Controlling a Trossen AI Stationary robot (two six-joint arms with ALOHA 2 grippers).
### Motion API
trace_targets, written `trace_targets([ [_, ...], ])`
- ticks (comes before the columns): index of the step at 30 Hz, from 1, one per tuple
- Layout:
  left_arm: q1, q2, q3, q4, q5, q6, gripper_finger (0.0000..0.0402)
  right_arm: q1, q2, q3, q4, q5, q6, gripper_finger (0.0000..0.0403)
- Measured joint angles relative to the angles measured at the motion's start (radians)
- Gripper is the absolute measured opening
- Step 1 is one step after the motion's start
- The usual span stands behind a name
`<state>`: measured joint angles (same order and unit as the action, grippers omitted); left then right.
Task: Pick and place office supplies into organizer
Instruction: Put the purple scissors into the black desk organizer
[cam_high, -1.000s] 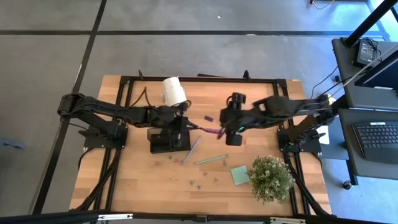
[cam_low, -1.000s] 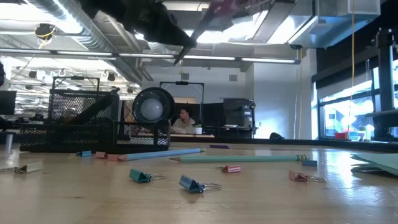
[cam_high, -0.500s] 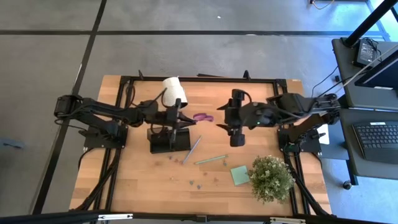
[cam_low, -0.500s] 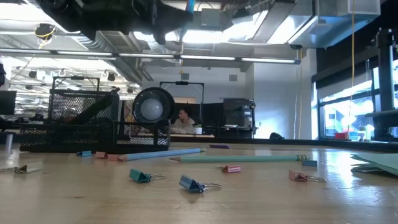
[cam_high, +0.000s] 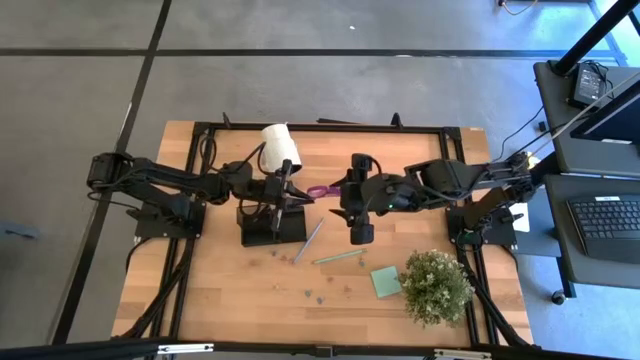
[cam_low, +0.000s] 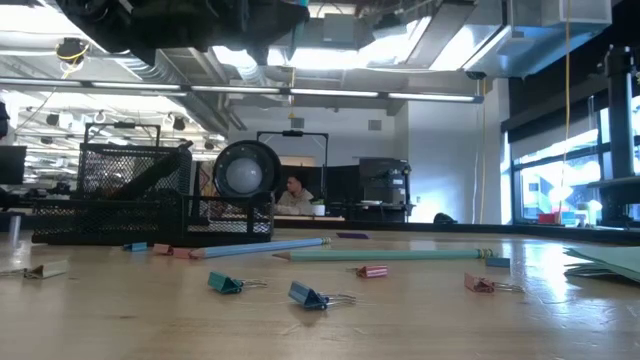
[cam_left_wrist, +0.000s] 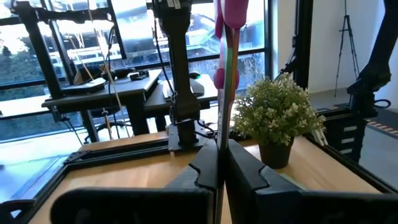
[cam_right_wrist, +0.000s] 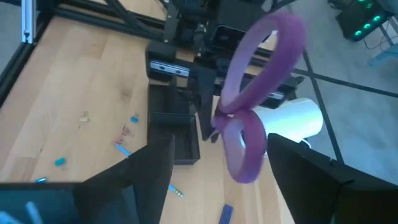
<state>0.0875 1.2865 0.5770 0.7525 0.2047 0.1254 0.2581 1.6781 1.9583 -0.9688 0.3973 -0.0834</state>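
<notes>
The purple-handled scissors (cam_high: 318, 190) hang in the air between my two grippers, above the table's middle. My left gripper (cam_high: 292, 194) is shut on them and points level toward the table's right. My right gripper (cam_high: 343, 197) faces it, open; its fingers (cam_right_wrist: 149, 168) stand on either side of the purple handle loops (cam_right_wrist: 258, 93) without touching them. The black organizer (cam_high: 272, 226) stands on the table just below my left gripper. A pale green pencil (cam_high: 338, 257), a light blue pencil (cam_high: 308, 240), a green sticky-note pad (cam_high: 385, 281) and small clips (cam_low: 310, 295) lie on the wood. My left gripper pinches the scissors' shut blades (cam_left_wrist: 221, 134) between its two fingers. The fingers come level from the table's left and lie along the blades. The scissors are lifted clear, pointing away from the gripper with the purple handles (cam_left_wrist: 231, 12) at the free end.
A white cup (cam_high: 280, 147) lies at the far side behind my left gripper. A bushy potted plant (cam_high: 435, 285) stands at the near right beside the sticky-note pad. Bare wood lies at the table's near left.
My left gripper has tipped up to level above the organizer, swinging the scissors' handles up and toward the far edge. My right gripper, open throughout, has then moved toward the table's left, up to the handles.
</notes>
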Motion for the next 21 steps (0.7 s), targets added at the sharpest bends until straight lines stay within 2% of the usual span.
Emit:
trace_targets([
  [5, 0.0, 0.0, 0.0, 0.0, 0.0, 0.018, 0.0006, -0.001, 0.011, 0.0, -0.001, 0.0, 0.001, 0.0223],
  [15, 0.0, 0.0, 0.0, 0.0, -0.001, 0.035, 0.0006, -0.001, 0.011, 0.0, -0.001, 0.0, -0.001, 0.0124],
  [21, 0.0, 0.001, 0.0, -0.001, -0.001, 0.038, 0.0007, -0.001, 0.011, 0.0, -0.001, 0.001, 0.002, 0.0077],
])
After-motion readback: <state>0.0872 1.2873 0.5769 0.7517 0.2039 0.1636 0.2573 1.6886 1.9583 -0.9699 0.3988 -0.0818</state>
